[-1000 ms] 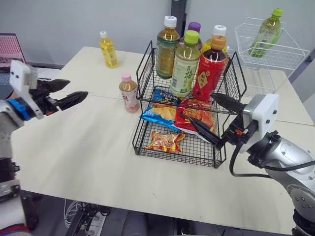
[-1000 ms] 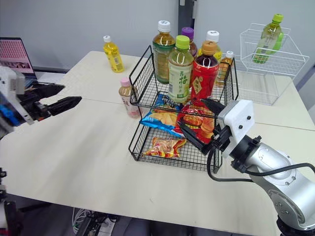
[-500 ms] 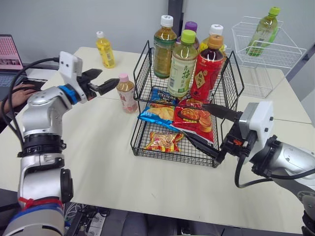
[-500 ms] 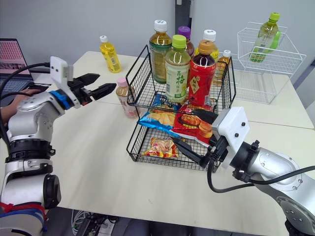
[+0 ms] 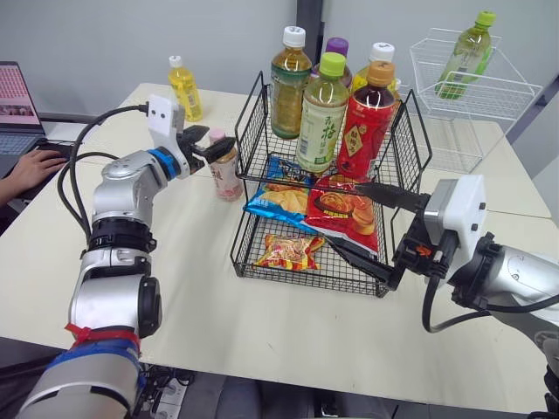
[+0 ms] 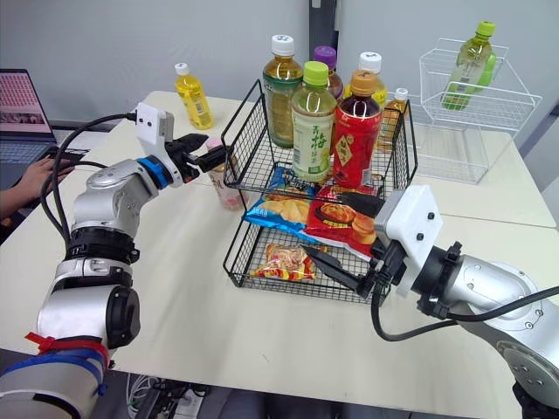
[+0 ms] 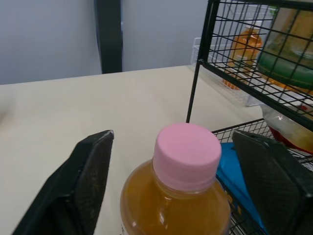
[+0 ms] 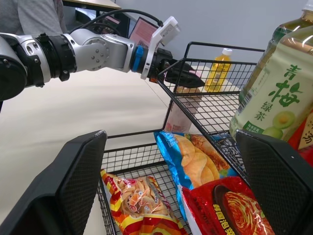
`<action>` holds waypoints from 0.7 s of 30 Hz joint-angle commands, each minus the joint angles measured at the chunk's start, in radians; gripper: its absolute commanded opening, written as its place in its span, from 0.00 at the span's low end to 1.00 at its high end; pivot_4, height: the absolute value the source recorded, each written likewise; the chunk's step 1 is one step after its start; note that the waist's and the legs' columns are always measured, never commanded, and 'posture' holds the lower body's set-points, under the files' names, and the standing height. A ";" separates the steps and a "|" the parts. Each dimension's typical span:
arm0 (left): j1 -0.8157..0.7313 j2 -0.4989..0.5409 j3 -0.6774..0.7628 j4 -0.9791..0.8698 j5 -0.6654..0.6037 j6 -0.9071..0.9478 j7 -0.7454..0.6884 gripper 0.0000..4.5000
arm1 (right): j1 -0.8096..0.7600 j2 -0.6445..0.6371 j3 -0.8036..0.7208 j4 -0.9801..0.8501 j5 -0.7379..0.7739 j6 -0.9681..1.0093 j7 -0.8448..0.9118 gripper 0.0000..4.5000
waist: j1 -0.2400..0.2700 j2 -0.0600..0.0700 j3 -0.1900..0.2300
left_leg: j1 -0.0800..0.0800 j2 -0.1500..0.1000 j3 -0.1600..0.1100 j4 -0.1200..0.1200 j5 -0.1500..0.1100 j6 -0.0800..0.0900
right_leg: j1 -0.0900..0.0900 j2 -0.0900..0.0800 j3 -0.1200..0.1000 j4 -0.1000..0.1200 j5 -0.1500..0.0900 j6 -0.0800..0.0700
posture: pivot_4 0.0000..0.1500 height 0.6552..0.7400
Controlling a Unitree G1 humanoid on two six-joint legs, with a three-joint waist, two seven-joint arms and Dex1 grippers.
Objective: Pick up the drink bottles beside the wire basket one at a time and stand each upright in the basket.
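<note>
At basket's (image 5: pixel 306 278) 9 o'clock, pink-cap bottle (image 5: pixel 226 173) stands upright on table (image 5: pixel 175 288). Left gripper (image 5: pixel 220 148) has swung in from far left; now open, jaws straddling bottle top, no contact seen. Grasp looks next. Right gripper (image 5: pixel 349 218) open, idle at 4 o'clock.

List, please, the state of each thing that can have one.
Pink-capped bottle, upright on table.
Left hand, open, astride the pink-capped bottle's cap.
Right hand, open, by the wire basket's lower tier.
Yellow bottle, upright on table.
Basket bottles, upright in top tier.
Green bottle, leaning in white basket.
</note>
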 commanded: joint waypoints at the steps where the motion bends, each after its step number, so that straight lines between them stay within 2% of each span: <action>1: -0.038 -0.004 0.003 -0.002 0.003 -0.036 -0.007 0.58 | -0.015 0.004 -0.005 -0.008 0.010 -0.016 -0.012 1.00 | 0.000 0.000 0.000 | 0.000 0.000 0.000 0.000 0.000 0.000 | 0.000 0.000 0.000 0.000 0.000 0.000 | 1.00 0.70; 5: -0.027 0.004 0.004 -0.018 0.001 -0.033 -0.025 0.30 | -0.018 0.005 -0.005 -0.006 0.001 -0.018 -0.020 1.00 | 0.000 0.000 0.000 | 0.000 0.000 0.000 0.000 0.000 0.000 | 0.000 0.000 0.000 0.000 0.000 0.000 | 1.00 0.70; 9: -0.002 0.034 0.014 -0.088 -0.013 -0.007 -0.056 0.30 | -0.025 0.004 -0.007 -0.003 -0.021 -0.030 -0.022 1.00 | 0.000 0.000 0.000 | 0.000 0.000 0.000 0.000 0.000 0.000 | 0.000 0.000 0.000 0.000 0.000 0.000 | 1.00 0.70; 14: 0.008 0.127 0.033 -0.240 -0.047 0.094 -0.114 0.30 | -0.013 0.000 -0.012 -0.017 -0.030 -0.043 -0.015 1.00 | -0.005 0.000 0.000 | -0.002 0.001 0.000 0.000 0.000 0.000 | -0.002 0.000 0.001 -0.001 0.000 0.000 | 1.00 0.70; 17: -0.045 0.184 0.031 -0.302 -0.066 0.171 -0.153 0.30 | 0.004 -0.004 -0.017 -0.027 -0.029 -0.035 -0.030 1.00 | -0.003 -0.001 0.001 | -0.004 0.001 -0.001 0.000 0.000 0.000 | -0.003 0.001 0.000 -0.001 0.000 0.000 | 1.00 0.70; 21: -0.223 0.234 0.019 -0.291 -0.097 0.282 -0.220 0.30 | 0.030 0.008 -0.024 -0.043 -0.006 -0.016 -0.082 1.00 | 0.011 -0.004 0.002 | -0.005 0.000 -0.002 0.000 0.000 0.000 | -0.002 0.001 0.000 -0.001 0.000 0.000 | 1.00 0.70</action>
